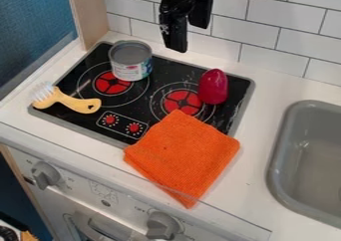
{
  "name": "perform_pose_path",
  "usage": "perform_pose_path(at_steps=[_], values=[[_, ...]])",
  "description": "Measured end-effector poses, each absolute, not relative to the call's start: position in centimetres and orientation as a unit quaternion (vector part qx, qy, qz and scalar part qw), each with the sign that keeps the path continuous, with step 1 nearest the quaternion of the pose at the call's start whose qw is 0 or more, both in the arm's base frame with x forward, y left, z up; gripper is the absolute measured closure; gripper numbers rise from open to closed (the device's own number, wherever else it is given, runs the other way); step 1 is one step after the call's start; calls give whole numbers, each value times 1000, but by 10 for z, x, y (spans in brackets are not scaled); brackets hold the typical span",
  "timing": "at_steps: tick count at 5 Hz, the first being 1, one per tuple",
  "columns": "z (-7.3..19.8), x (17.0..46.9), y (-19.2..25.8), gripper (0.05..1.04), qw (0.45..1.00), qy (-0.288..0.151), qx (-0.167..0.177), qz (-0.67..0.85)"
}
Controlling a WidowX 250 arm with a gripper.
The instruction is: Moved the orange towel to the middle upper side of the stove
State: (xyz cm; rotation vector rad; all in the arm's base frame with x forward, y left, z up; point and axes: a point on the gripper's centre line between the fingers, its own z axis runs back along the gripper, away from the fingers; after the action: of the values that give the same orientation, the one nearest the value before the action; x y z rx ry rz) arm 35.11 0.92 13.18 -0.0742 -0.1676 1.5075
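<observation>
White tiles [276, 18] back a toy kitchen where an orange towel [183, 153] lies across the near edge of a black stove [80, 116] and onto the counter [250, 187], one corner touching the right burner [180, 100]. Well apart from the towel, the black gripper [188, 38] hangs toward the tiles, its fingers parted and gripping nothing. Near that corner sits a dark pink object [213, 87]; an open can [130, 60] and yellow brush [83, 104] occupy the stove's left side, with a gray sink [273, 160] at right.
</observation>
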Motion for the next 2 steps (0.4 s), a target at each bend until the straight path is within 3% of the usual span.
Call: perform_pose_path(at_steps=[2], values=[[116,332,9,84,715,-63,-17,696]])
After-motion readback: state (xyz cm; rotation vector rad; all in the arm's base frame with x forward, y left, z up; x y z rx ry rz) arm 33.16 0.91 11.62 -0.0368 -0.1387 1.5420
